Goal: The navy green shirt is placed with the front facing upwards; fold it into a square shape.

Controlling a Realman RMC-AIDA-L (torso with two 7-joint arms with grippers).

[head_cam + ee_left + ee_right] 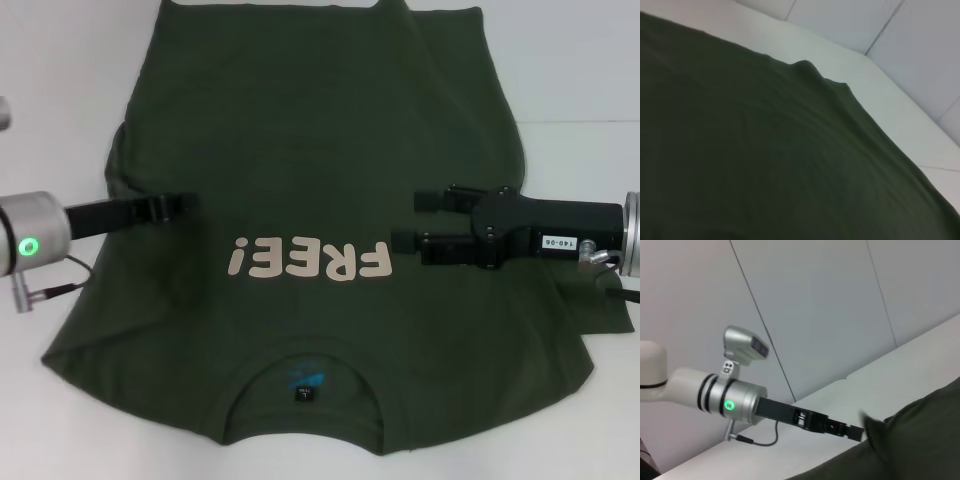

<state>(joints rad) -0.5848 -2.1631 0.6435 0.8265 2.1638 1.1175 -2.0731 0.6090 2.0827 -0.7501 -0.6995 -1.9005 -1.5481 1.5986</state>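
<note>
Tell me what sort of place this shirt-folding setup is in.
Probably a lab or test cell: a plain white table holds only the dark olive-green cotton T-shirt, pale panelled walls stand behind, and the left gripper and right gripper are over the shirt.

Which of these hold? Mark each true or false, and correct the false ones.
1. The navy green shirt lies with its lettering facing up. True.
2. The shirt's collar lies at the edge farthest from the robot. False: the collar is at the near edge.
3. The right tool is open, over the shirt's right side. True.
4. The left tool is off the shirt, over bare table. False: its tip reaches over the shirt's left side.
</note>
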